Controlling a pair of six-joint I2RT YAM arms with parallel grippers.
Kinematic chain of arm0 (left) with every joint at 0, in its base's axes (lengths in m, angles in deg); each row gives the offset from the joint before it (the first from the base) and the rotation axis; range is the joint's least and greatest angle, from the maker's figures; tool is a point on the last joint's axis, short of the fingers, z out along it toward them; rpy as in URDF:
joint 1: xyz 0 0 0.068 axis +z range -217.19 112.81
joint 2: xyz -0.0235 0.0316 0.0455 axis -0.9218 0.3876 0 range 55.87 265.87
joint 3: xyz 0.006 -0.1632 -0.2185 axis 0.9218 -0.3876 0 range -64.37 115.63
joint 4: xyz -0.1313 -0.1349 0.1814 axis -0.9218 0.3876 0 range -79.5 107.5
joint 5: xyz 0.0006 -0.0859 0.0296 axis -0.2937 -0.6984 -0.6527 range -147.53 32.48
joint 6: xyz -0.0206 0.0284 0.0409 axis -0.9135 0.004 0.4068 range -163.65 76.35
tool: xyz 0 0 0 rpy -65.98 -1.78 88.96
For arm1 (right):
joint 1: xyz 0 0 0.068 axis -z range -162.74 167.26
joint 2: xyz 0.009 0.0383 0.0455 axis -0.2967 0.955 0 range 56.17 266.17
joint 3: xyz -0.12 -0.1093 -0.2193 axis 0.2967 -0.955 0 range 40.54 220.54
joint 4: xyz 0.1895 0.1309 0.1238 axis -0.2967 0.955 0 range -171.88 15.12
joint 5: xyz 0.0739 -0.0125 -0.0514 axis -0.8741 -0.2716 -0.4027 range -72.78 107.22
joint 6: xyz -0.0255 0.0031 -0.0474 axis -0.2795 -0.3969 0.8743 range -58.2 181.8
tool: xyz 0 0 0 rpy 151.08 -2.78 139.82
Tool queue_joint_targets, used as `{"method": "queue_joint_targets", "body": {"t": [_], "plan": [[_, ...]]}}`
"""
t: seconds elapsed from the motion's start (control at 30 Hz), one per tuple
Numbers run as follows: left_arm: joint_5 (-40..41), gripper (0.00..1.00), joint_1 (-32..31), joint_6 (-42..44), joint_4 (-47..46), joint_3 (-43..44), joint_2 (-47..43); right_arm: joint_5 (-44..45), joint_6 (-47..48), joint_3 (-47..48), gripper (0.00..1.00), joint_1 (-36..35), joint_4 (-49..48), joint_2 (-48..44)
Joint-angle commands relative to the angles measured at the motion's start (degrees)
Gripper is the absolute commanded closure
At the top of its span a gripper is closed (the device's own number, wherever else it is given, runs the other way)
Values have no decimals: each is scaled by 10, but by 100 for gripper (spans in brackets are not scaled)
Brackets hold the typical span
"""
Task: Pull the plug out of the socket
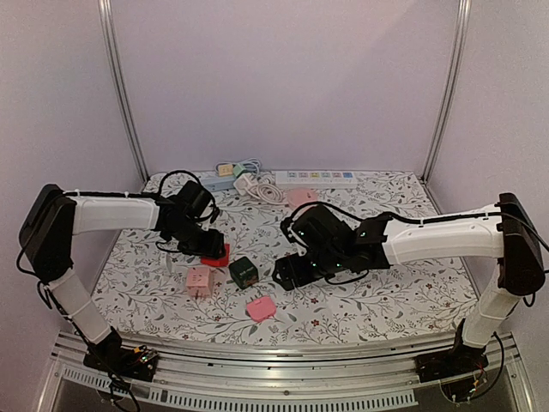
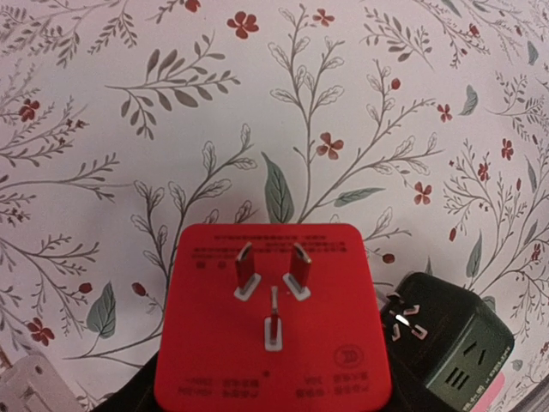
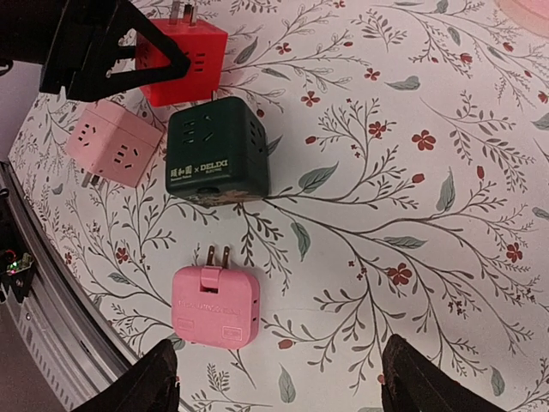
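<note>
Left fingers [image 3: 86, 43] clamp the red plug [image 2: 273, 322] beside a green socket [image 3: 216, 150]; right fingers [image 3: 154, 382] spread apart over a pink plug [image 3: 214, 305].

We saw a floral-covered table [image 1: 403, 296]. Near its middle sat a pink cube adapter [image 1: 199, 281], a dark green cube adapter [image 1: 244, 272] just right of it, and a flat pink plug [image 1: 260, 308] nearer. A white power strip [image 1: 314, 178] lay along the far edge.
</note>
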Motion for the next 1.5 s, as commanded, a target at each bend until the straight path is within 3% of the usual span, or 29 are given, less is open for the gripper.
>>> {"method": "queue_joint_targets", "body": {"t": [0.0, 0.27, 0.43, 0.6, 0.8, 1.07, 1.27, 1.47], "plan": [[5, 51, 8, -1, -2, 20, 9, 16, 6, -9, 20, 4, 13, -20], [5, 25, 8, 0, -3, 21, 5, 23, 8, -15, 20, 6, 17, -37], [5, 17, 8, 1, -4, 23, -1, 31, 11, -15, 19, 9, 23, -50], [37, 13, 8, 5, 6, 27, -33, 46, 17, -12, 19, 14, 32, -64], [12, 7, 24, 16, 39, 54, -123, 62, 35, 5, 16, 38, 46, -73], [-107, 3, 155, 95, 129, 116, -186, 53, 60, 87, 16, 121, 72, -25], [-111, 3, 225, 104, 96, 75, -244, 50, 50, 154, 16, 171, 82, 34], [-44, 3, 241, 106, 81, 37, -304, 55, 68, 255, 17, 177, 87, 123]]}}
